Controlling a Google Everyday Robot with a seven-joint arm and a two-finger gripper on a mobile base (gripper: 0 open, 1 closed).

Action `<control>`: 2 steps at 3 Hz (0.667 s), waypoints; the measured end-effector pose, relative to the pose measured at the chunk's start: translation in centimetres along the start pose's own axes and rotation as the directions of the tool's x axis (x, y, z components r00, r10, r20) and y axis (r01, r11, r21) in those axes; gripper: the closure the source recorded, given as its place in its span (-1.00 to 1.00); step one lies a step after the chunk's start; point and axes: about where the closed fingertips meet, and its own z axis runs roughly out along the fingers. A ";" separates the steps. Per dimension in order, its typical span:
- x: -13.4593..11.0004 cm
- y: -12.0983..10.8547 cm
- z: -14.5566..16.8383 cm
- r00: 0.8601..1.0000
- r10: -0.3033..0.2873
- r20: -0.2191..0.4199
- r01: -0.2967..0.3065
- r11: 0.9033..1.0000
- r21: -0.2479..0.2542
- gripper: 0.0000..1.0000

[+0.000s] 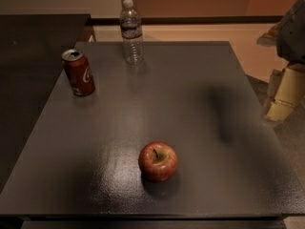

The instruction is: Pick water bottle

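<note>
water bottle [131,32] upright at far table [190,128] edge — likely light, thin-walled, slippery; grasp ribbed middle | gripper [282,104] off right side, well apart — open

Office or lab test room: a water bottle [131,31], a Coca-Cola can [78,73] and an apple [157,161] stand spaced apart on a dark surface [205,80]. Behind it are tan floor [190,32] and a dark baseboard [190,19]. A robot's gripper [280,109] hangs off the surface's right edge.
</note>
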 end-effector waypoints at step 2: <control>-0.7 -0.6 0.3 1.000 0.000 0.021 -0.001 1.000 0.009 -1.00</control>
